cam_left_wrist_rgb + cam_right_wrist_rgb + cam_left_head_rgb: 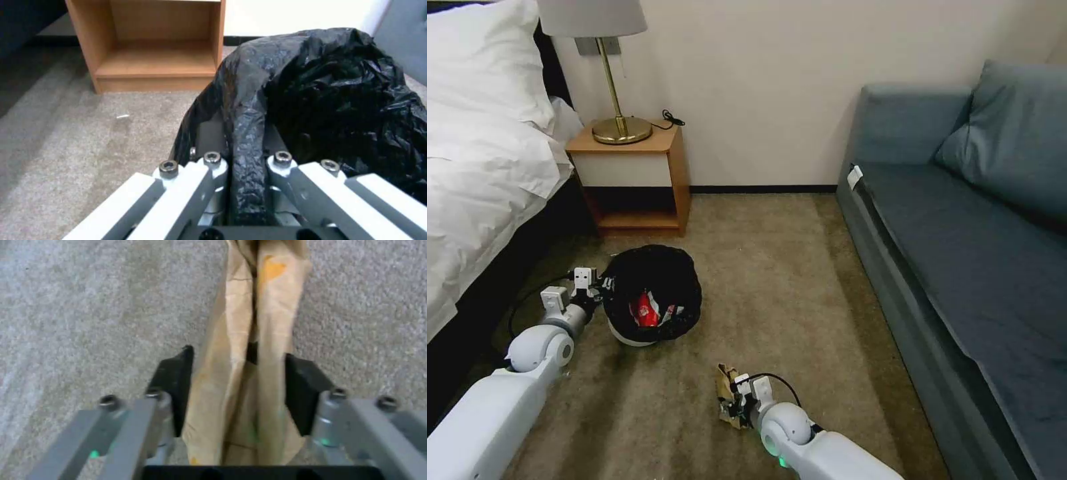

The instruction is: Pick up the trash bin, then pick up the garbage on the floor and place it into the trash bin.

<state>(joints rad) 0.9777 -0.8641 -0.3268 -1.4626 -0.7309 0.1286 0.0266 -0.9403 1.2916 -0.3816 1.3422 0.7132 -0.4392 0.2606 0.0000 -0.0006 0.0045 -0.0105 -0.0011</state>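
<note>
Trash bin rim is clamped in my left hand; my right hand is closing around the brown paper bag on the floor.

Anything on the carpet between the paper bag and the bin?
Nothing: in the head view, bare carpet separates the crumpled brown paper bag from the round white black-lined trash bin.
</note>
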